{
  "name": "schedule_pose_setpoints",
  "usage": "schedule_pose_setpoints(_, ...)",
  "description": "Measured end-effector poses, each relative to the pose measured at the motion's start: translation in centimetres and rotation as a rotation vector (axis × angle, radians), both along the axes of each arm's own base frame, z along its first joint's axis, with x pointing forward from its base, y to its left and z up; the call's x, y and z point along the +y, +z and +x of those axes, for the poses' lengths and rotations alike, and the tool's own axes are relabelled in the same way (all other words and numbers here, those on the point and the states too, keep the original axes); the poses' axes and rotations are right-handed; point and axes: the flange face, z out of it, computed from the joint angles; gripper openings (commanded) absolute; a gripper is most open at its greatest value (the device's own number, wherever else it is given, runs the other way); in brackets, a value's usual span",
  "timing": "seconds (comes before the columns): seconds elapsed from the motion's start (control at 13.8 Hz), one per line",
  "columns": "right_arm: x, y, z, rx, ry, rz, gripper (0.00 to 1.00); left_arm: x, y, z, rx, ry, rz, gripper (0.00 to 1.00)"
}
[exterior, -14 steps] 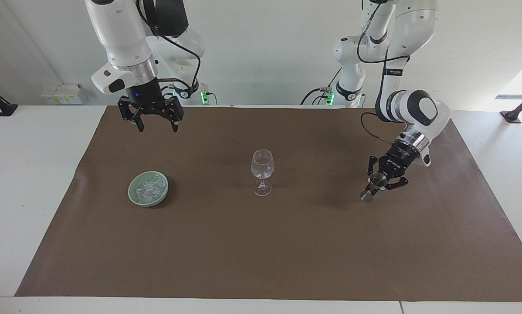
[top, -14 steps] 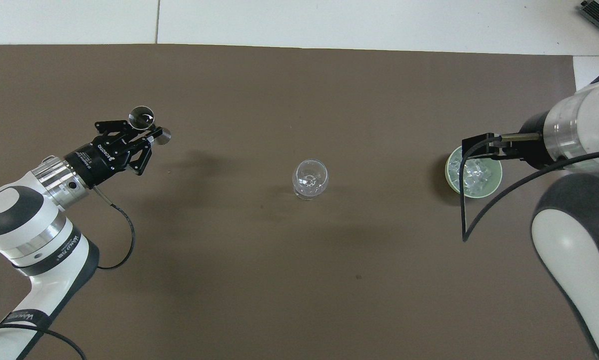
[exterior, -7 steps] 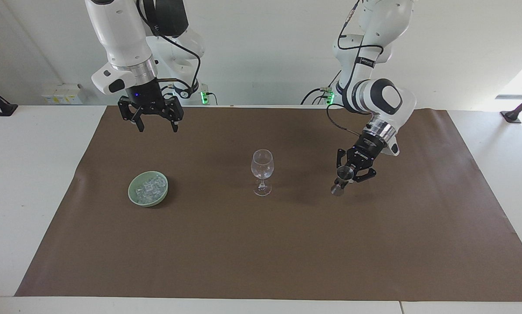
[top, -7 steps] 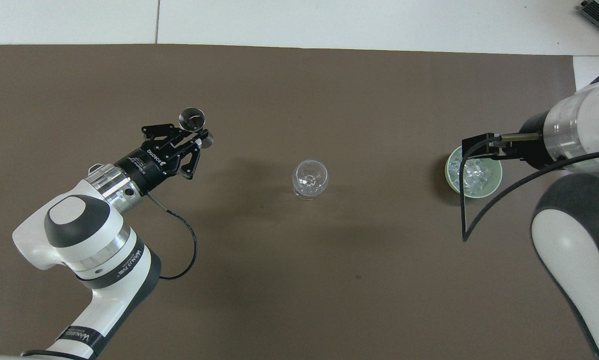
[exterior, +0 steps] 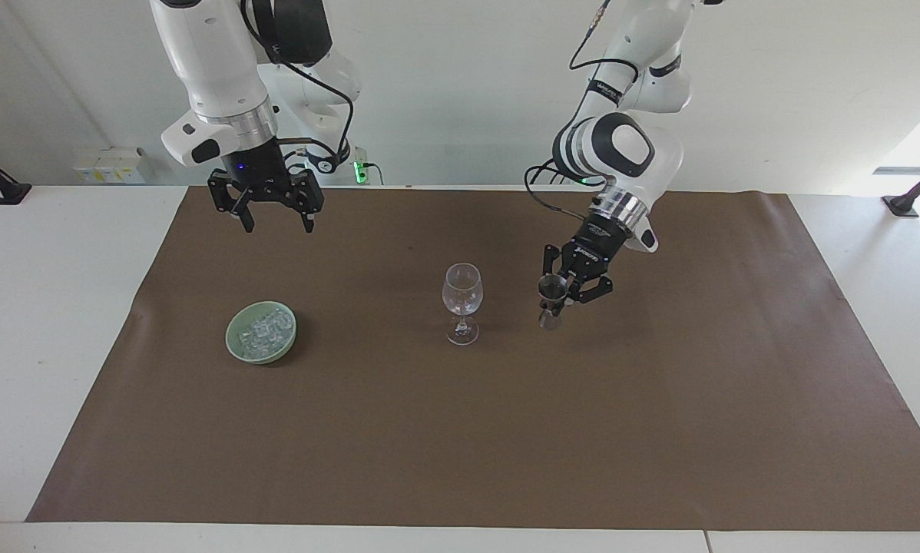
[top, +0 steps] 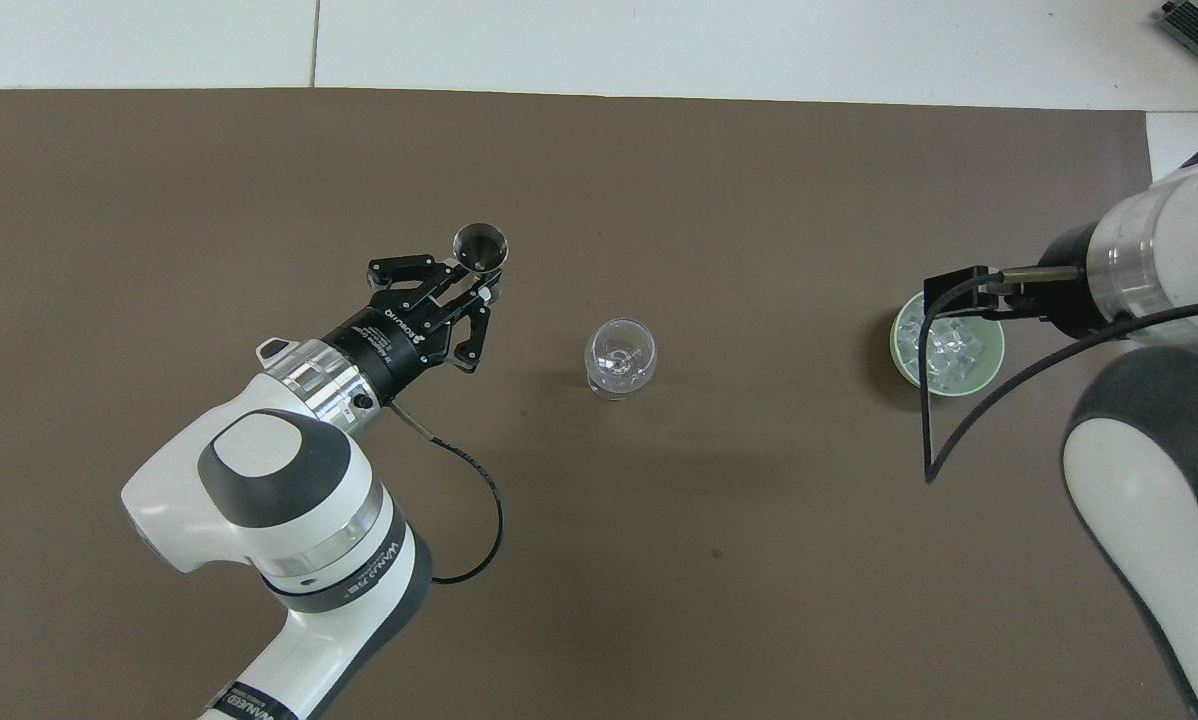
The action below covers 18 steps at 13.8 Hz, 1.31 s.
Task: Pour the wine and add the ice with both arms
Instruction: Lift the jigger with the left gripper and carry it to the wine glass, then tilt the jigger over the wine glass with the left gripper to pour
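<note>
Two hands: my left hand [exterior: 558, 293] is clamped on a small steel jigger [exterior: 551, 301], upright beside the clear wine glass [exterior: 461, 302] for pouring; right hand [exterior: 274, 217] waits wide open above the pale green bowl [exterior: 234, 339] of ice [exterior: 264, 328].

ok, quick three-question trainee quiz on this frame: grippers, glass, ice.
1. True or false: the left gripper is shut on the metal jigger.
2. Where is the ice? A) in the wine glass B) in the green bowl C) loose on the brown mat
3. Fill in: the right gripper hangs ____ in the air, holding nothing.

Key: 1 true; 2 B; 3 open
</note>
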Motion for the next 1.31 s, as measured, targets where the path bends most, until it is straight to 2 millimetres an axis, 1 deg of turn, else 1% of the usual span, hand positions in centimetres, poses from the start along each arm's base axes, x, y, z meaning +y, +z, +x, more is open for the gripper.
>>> schedule_pose_setpoints(0.22, 0.0, 0.0, 0.0, 0.0, 0.0, 0.0, 1.0, -2.9, -0.2, -1.2, 0.001, -0.038, 0.026, 0.0)
schedule_pose_setpoints(0.36, 0.0, 0.0, 0.0, 0.0, 0.0, 0.0, 1.0, -4.0, -0.3, -1.7, -0.001, -0.05, 0.049, 0.0)
schedule_pose_setpoints(0.8, 0.0, 0.0, 0.0, 0.0, 0.0, 0.0, 1.0, -6.0, -0.2, -2.6, -0.052, -0.092, 0.159, 0.0)
schedule_pose_setpoints(1.16, 0.0, 0.0, 0.0, 0.0, 0.0, 0.0, 1.0, -7.3, 0.6, -3.0, -0.11, -0.14, 0.224, 0.0)
schedule_pose_setpoints(1.31, 0.0, 0.0, 0.0, 0.0, 0.0, 0.0, 1.0, -7.4, 0.9, -3.0, -0.132, -0.157, 0.249, 0.0)
